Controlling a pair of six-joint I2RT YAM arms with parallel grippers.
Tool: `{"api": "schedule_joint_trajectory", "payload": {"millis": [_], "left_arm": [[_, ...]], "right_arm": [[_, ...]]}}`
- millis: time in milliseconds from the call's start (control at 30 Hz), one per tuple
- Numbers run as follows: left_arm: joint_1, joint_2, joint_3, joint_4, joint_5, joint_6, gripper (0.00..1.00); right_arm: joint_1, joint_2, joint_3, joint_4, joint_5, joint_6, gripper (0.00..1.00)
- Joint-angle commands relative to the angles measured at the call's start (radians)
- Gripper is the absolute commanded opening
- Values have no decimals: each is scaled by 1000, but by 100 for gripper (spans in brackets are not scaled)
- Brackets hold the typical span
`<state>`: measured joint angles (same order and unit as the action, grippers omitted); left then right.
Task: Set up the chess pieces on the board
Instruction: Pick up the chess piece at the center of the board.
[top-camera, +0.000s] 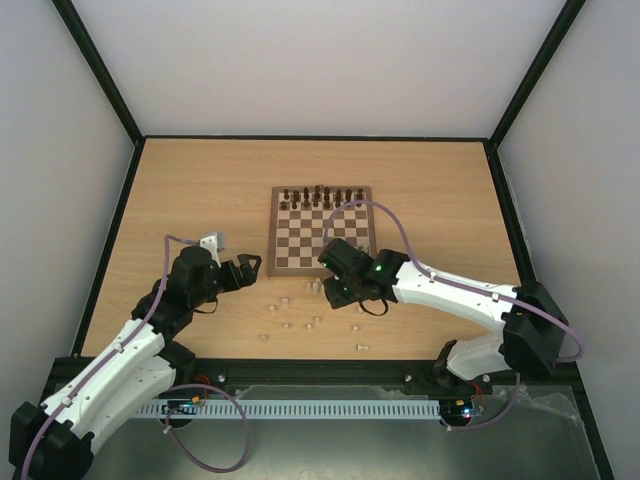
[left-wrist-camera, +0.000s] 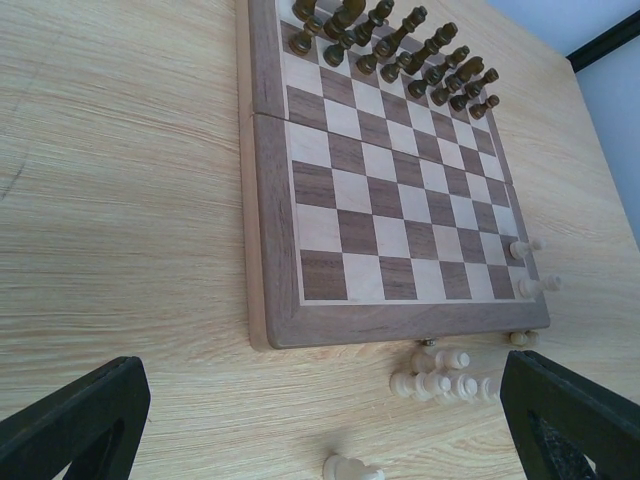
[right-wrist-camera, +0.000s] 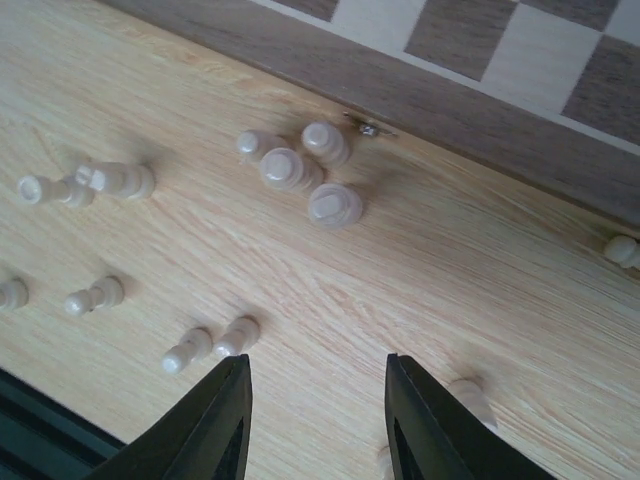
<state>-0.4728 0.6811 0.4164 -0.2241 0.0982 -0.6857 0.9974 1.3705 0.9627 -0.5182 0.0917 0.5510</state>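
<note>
The board (top-camera: 320, 235) lies mid-table, with dark pieces along its far rows. Pale chess pieces (top-camera: 288, 325) are scattered on the table in front of it. My left gripper (top-camera: 254, 268) hovers wide open left of the board's near corner, holding nothing. In its wrist view the board (left-wrist-camera: 400, 325) fills the top. Two pale pieces (left-wrist-camera: 525, 248) stand at its right edge and a cluster (left-wrist-camera: 440, 378) lies just off it. My right gripper (right-wrist-camera: 316, 365) is open over bare wood. Standing pieces (right-wrist-camera: 238, 335) flank its fingers, and a standing cluster (right-wrist-camera: 300, 168) sits by the board's border (right-wrist-camera: 480, 95).
Low black rails edge the table on the left (top-camera: 105, 260) and right (top-camera: 508, 220). A slotted strip (top-camera: 320, 408) runs along the near edge between the arm bases. A small metal latch (right-wrist-camera: 368, 127) pokes out from the board's near side.
</note>
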Motion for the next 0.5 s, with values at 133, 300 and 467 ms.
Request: {"api": "schedule_joint_trajectory", "payload": {"millis": [133, 300, 467], "left_arm": [[-4, -25, 23, -35, -9, -7, 99], [-4, -5, 22, -21, 9, 1, 99], [-4, 14, 22, -6, 23, 13, 99]], "right_arm": [[6, -15, -74, -124, 145, 159, 38], [6, -39, -149, -130, 151, 235, 39], [6, -65, -211, -102, 125, 266, 38]]}}
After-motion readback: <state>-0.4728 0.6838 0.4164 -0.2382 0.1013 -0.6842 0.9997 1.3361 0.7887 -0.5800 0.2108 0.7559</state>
